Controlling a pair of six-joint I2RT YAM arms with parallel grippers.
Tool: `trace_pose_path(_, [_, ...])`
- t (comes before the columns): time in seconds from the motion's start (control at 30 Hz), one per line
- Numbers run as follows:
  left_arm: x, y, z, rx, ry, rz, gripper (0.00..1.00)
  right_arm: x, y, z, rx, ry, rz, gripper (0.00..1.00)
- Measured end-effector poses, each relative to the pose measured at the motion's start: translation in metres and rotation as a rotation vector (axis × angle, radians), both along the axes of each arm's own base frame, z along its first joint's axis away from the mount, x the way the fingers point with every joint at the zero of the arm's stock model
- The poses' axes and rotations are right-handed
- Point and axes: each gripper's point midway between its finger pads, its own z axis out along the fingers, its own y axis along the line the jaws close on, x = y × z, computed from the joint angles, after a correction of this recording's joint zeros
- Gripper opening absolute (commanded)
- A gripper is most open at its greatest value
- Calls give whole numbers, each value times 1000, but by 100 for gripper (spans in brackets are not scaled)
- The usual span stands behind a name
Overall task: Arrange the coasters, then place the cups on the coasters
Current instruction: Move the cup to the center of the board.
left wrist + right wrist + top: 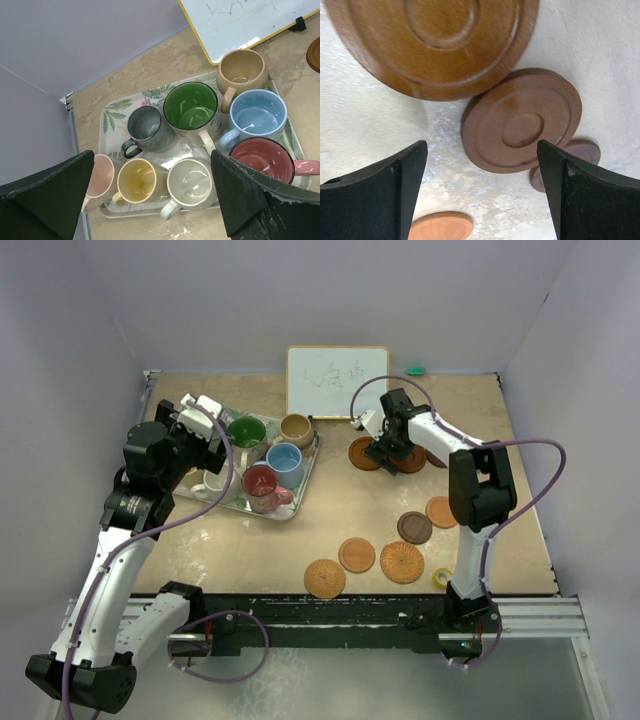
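The tray is white with green leaves. The mugs are grey, green, tan, blue, red, white, yellow and pink. Far coasters are brown with rings. Near coasters are orange, one dark brown. The tape is yellow.

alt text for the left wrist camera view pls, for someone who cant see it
Eight mugs fill a leaf-patterned tray seen from above: grey mug, green mug, tan mug, blue mug, red mug, white mug, yellow mug, pink mug. The left gripper, open and empty, frames the bottom corners with its dark fingers; a whiteboard shows top right.
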Motion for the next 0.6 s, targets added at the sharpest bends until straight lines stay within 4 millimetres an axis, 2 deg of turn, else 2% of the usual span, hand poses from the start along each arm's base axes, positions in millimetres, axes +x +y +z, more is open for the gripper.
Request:
trace_pose_path(0.13, [0, 0, 0, 0, 0, 0, 96, 3, -11, 0, -20, -4, -8, 92])
trace_pose_path(0.47, [0, 0, 0, 0, -1, 1, 96, 6, -22, -14, -56, 23, -11, 92])
trace_pose_path(0.6, [0, 1, 0, 0, -1, 3, 96, 13, -25, -12, -64, 12, -15, 92])
